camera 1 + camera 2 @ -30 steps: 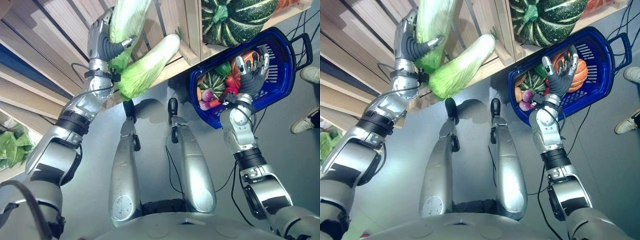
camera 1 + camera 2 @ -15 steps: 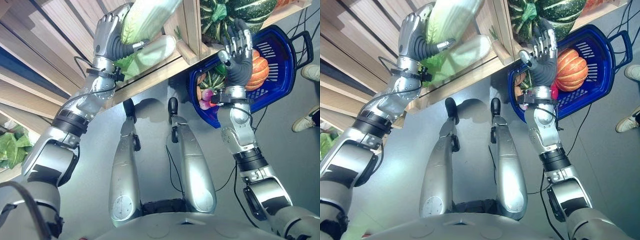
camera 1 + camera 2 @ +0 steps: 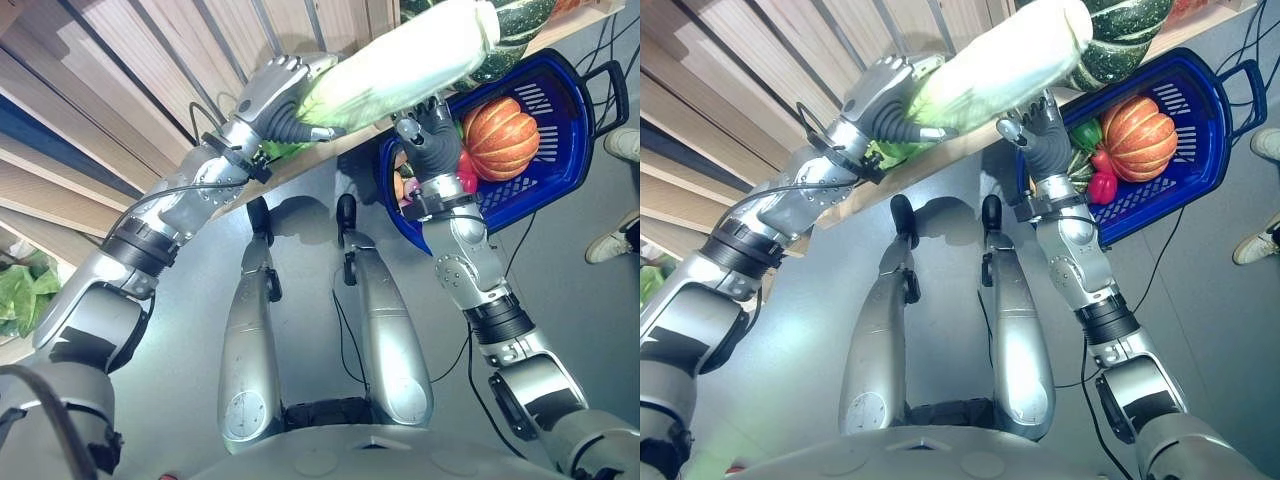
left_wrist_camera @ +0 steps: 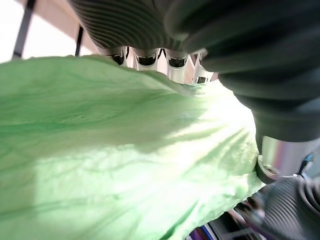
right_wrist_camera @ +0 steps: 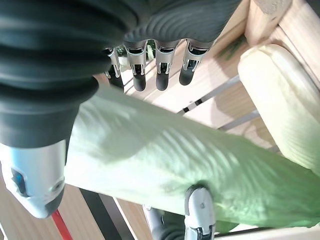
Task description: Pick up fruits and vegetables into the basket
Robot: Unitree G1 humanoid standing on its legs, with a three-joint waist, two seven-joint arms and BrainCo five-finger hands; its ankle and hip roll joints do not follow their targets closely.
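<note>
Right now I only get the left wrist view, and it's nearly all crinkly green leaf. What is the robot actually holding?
Observer: A long pale-green napa cabbage. The left hand is curled round its leafy end.
Operator: Is the other hand helping?
Observer: Yes. The right hand is under the cabbage's middle, with straight fingers on one side and the thumb on the other.
Operator: And where's the basket?
Observer: The blue plastic basket is just beyond the right hand, and the cabbage's pale end reaches toward it. A ribbed orange pumpkin already lies inside.
</note>
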